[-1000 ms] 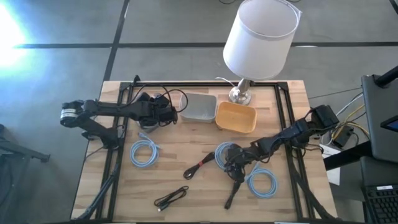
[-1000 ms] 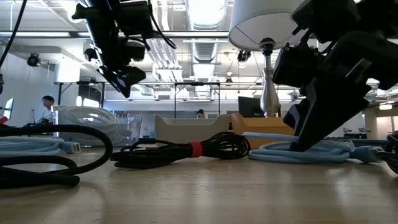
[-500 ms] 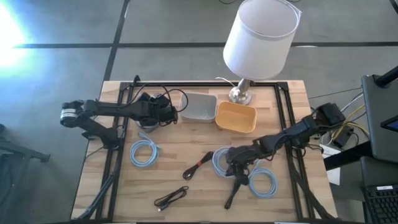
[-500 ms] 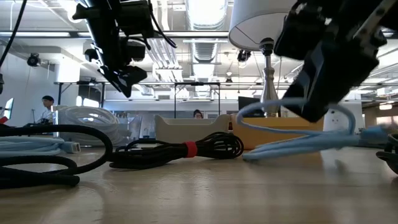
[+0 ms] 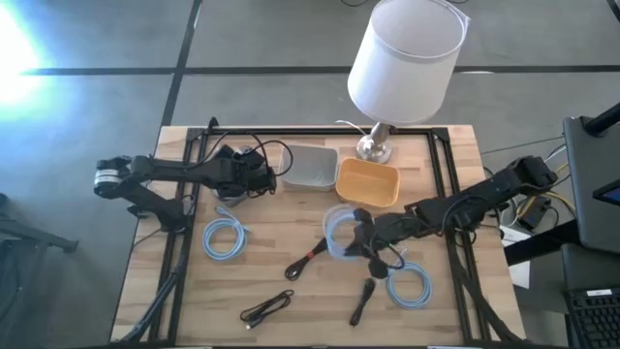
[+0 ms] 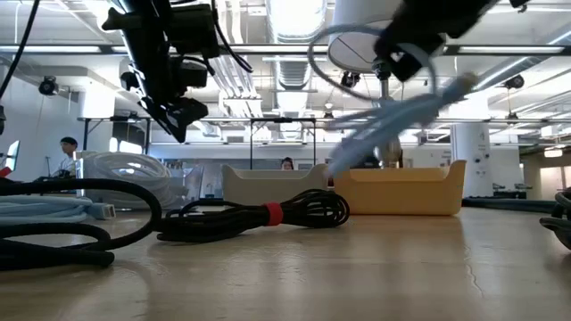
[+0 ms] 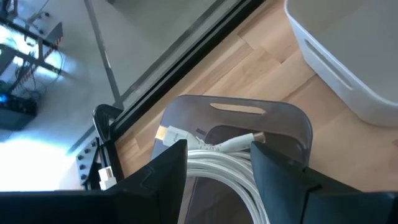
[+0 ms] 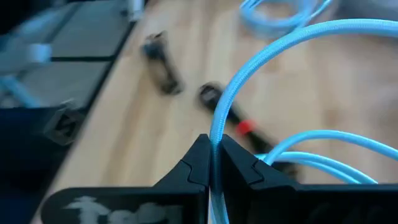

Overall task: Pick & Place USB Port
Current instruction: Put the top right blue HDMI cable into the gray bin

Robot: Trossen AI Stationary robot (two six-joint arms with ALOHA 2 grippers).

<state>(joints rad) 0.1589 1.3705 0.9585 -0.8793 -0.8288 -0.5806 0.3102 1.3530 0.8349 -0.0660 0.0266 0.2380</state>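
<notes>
A light-blue cable coil [image 5: 336,231] hangs in the air from my right gripper [image 5: 361,236], which is shut on it just on the near side of the yellow bin [image 5: 368,182]. In the low view the coil [image 6: 393,111] swings blurred above the table. Two more blue coils [image 5: 225,237] [image 5: 409,284] lie flat on the wood. My left gripper [image 5: 260,176] is open and hovers over a clear container [image 7: 249,118] holding a white cable [image 7: 214,163], beside the grey bin [image 5: 310,167]. My right gripper [image 8: 213,146] pinches one strand of the blue coil [image 8: 219,121] between its two fingertips. Its fingers lie across the strand. The coil is lifted clear of the table and its loops hang slack beside and below the fingers.
A lamp [image 5: 405,58] with a white shade stands at the far edge behind the bins. Black cables [image 5: 310,260] [image 5: 266,308] [image 5: 363,301] lie on the near half of the table. A black frame rail [image 5: 450,194] runs along each side.
My right gripper has risen and moved toward the yellow bin, having closed. The blue coil lay on the table a second ago, then came up at one side, and now hangs clear above the table.
</notes>
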